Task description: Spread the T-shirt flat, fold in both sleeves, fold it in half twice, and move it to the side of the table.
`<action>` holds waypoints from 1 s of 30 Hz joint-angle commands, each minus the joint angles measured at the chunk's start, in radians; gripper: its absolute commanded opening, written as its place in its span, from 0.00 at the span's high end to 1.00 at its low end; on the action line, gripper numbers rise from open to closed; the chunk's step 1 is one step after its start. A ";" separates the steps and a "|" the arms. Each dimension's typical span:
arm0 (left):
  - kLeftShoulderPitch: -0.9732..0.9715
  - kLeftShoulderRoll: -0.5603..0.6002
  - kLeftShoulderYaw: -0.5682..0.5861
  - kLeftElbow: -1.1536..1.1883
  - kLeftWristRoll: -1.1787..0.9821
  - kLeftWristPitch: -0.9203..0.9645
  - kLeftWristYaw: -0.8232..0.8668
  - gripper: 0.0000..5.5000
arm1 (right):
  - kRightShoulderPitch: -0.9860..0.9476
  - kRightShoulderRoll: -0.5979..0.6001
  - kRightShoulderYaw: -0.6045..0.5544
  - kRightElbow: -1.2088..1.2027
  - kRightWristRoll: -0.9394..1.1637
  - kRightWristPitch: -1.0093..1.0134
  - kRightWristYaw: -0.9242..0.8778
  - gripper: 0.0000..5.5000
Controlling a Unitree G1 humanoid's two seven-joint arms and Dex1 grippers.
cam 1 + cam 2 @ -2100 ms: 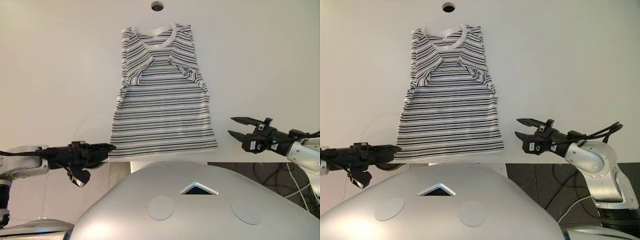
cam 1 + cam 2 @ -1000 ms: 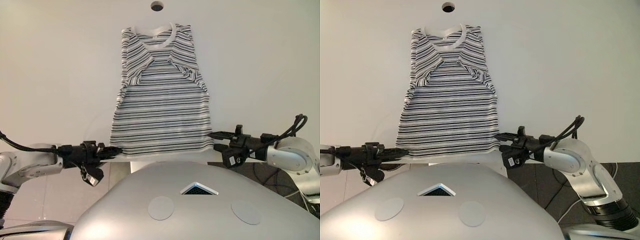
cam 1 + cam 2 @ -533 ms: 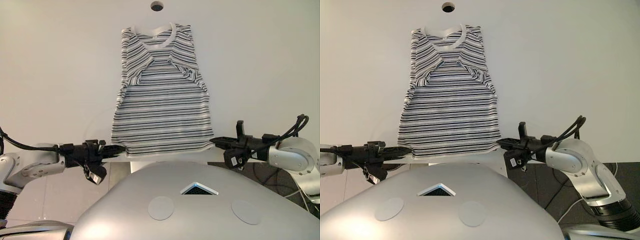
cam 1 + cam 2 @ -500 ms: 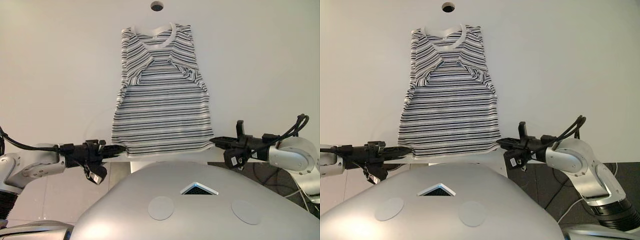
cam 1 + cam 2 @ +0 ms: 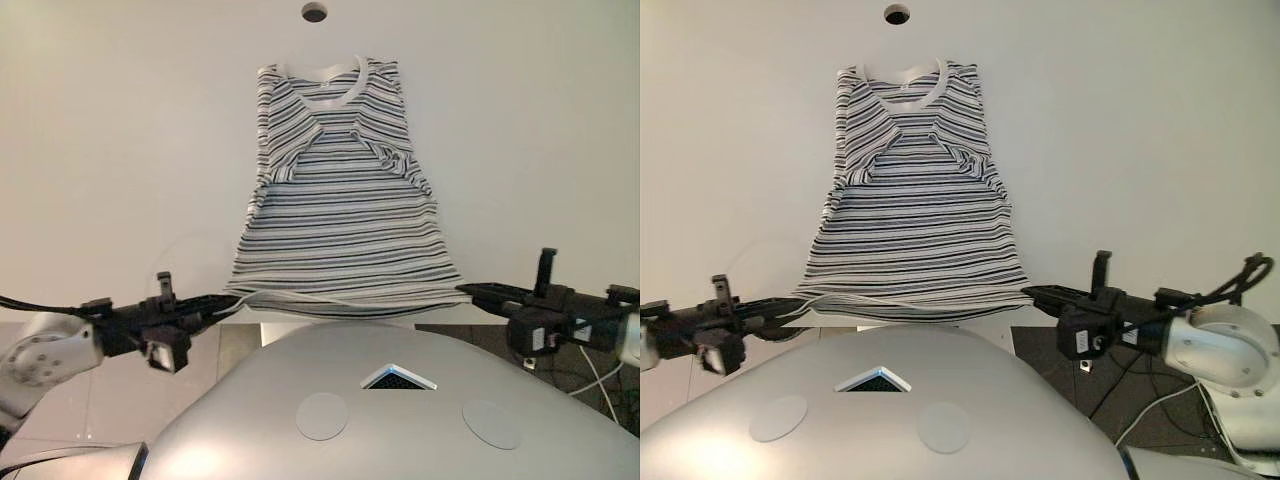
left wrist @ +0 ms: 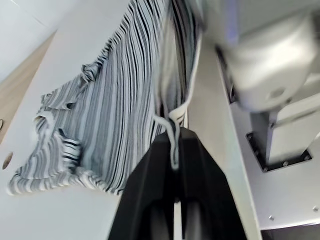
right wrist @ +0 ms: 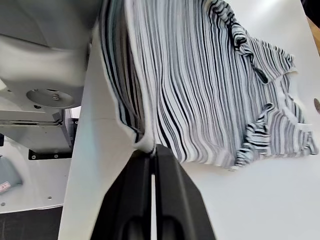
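Striped T-shirt (image 5: pixel 340 200) hem clamped in both end effectors (image 5: pixel 233 299) (image 5: pixel 464 290).

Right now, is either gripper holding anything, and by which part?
Both hold the T-shirt: the left gripper pinches its near hem's left corner, the right gripper the right corner.

table (image 5: pixel 110 150): white | on it: striped t-shirt (image 5: pixel 340 210), collar far, hem at near edge

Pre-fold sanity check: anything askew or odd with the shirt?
On the T-shirt, the folded-in sleeves bunch into uneven wrinkles across the chest. Its near hem is off the table, pinched at the corners by the left gripper and right gripper. Nothing looks damaged.
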 commanded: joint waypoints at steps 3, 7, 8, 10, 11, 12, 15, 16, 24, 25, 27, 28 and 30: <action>0.138 0.008 0.149 -0.095 -0.185 -0.050 -0.114 1.00 | 0.031 0.038 -0.104 -0.049 0.070 -0.019 0.036 1.00; -0.106 -0.142 0.160 -0.117 -0.145 0.035 -0.018 1.00 | -0.282 0.043 -0.038 -0.015 0.013 0.132 -0.114 1.00; -0.198 -0.192 0.148 -0.106 -0.095 0.068 0.012 1.00 | -0.380 0.049 0.004 0.009 -0.017 0.177 -0.153 1.00; -0.363 -0.268 0.100 -0.075 -0.010 0.161 0.051 1.00 | -0.553 0.061 0.104 0.062 -0.082 0.241 -0.203 1.00; -0.449 -0.307 0.071 -0.053 0.031 0.220 0.071 1.00 | -0.646 0.076 0.161 0.098 -0.123 0.265 -0.226 1.00; -0.544 -0.350 0.041 -0.022 0.083 0.288 0.096 1.00 | -0.745 0.097 0.218 0.148 -0.171 0.288 -0.254 1.00; -0.773 -0.460 -0.011 0.104 0.224 0.411 0.170 1.00 | -0.975 0.145 0.341 0.321 -0.264 0.321 -0.298 1.00; -0.835 -0.488 -0.026 0.156 0.287 0.428 0.200 1.00 | -1.048 0.162 0.382 0.396 -0.283 0.325 -0.299 1.00; -1.232 -0.614 -0.201 0.657 0.581 0.402 0.334 1.00 | -1.464 0.328 0.617 1.048 -0.400 0.209 -0.347 1.00; -1.272 -0.624 -0.222 0.723 0.602 0.386 0.347 1.00 | -1.503 0.347 0.635 1.128 -0.414 0.185 -0.362 1.00; -1.350 -0.646 -0.272 0.860 0.654 0.352 0.379 1.00 | -1.579 0.390 0.667 1.285 -0.436 0.144 -0.391 1.00; -1.386 -0.660 -0.301 0.937 0.678 0.341 0.387 1.00 | -1.619 0.417 0.681 1.371 -0.449 0.125 -0.410 1.00; -1.450 -0.691 -0.346 1.073 0.716 0.332 0.411 0.96 | -1.691 0.468 0.700 1.527 -0.467 0.090 -0.463 1.00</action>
